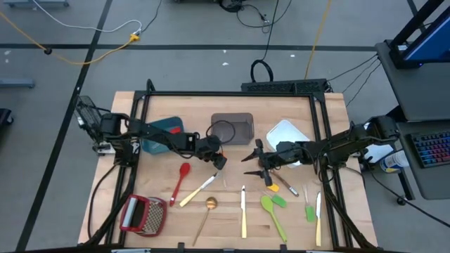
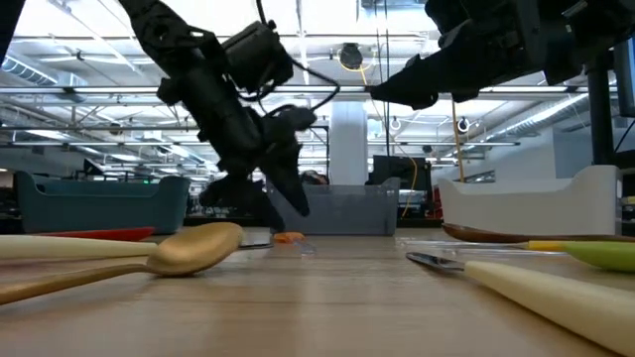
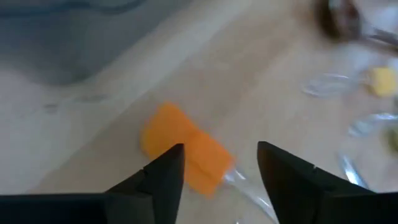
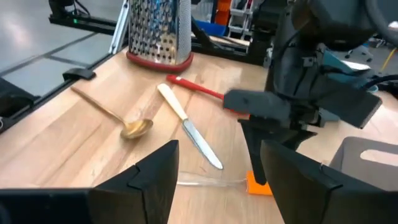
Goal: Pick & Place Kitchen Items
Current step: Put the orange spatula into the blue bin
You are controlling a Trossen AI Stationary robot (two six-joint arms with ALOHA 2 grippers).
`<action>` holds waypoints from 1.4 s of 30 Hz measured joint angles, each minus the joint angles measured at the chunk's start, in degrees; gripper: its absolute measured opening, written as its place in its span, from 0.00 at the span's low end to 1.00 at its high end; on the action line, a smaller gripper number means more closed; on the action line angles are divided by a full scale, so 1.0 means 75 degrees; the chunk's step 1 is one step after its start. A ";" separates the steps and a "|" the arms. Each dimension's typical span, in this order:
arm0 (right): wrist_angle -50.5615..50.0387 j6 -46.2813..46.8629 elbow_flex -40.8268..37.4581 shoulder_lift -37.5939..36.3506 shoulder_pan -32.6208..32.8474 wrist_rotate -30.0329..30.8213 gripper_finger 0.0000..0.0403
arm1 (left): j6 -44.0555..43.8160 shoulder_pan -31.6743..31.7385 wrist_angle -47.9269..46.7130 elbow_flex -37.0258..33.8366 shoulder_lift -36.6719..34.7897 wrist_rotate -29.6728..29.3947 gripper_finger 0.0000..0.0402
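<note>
Left wrist view: left gripper (image 3: 217, 171) has its jaws spread, nothing between them, hanging just above an orange spatula (image 3: 183, 149) with a clear handle lying flat on the tabletop (image 3: 261, 81). High view puts that gripper (image 1: 221, 161) mid-table, just near of the grey bin (image 1: 233, 128).

Right gripper (image 1: 252, 157) sits just right of it, jaws also spread and empty, pointing left at the left gripper. Right wrist view confirms: its fingers (image 4: 149, 174) are apart, the left arm's head on the right, orange spatula blade (image 4: 258, 183) under it.

Bins along the far row: teal bin (image 1: 163, 133) left, grey centre, white bin (image 1: 287, 133) right, partly under the right arm.

Items on the tabletop, high view:
- red spatula (image 1: 181, 179) left of centre, angled
- cream-handled knife (image 1: 198, 190) just right of it, also angled
- gold spoon (image 1: 207, 215) near edge, centre-left
- second cream-handled knife (image 1: 243, 212) centre, lying near-far
- green spatula (image 1: 272, 214) right of that, a smaller green piece (image 1: 280, 200) beside its far end
- small green utensil (image 1: 310, 211) and third cream-handled knife (image 1: 318, 219) near right
- orange-tipped utensil (image 1: 275, 182) and a brown one, cannot tell which kind, just near of the right gripper

Red-framed grater (image 1: 143, 215) lies at the near left corner.
</note>
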 joint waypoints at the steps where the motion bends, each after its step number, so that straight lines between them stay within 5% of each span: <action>1: -0.0007 -0.0005 0.0000 0.0000 0.0000 -0.0002 0.54 | -0.0095 0.0001 -0.0168 -0.0008 0.0001 -0.0185 0.55; 7: -0.0050 -0.0008 0.0003 0.0000 -0.0003 0.0000 0.55 | -0.0250 0.0030 -0.0299 0.0001 0.0202 -0.0904 0.60; 22: -0.0006 -0.0203 0.0003 0.0000 -0.0003 -0.0003 0.54 | -0.0166 -0.0023 -0.0038 0.0005 0.0332 -0.0800 0.58; 42: -0.0034 -0.0238 0.0003 0.0000 -0.0003 -0.0006 0.53 | 0.0691 -0.0442 -0.0117 -0.0010 0.0365 -0.0605 0.07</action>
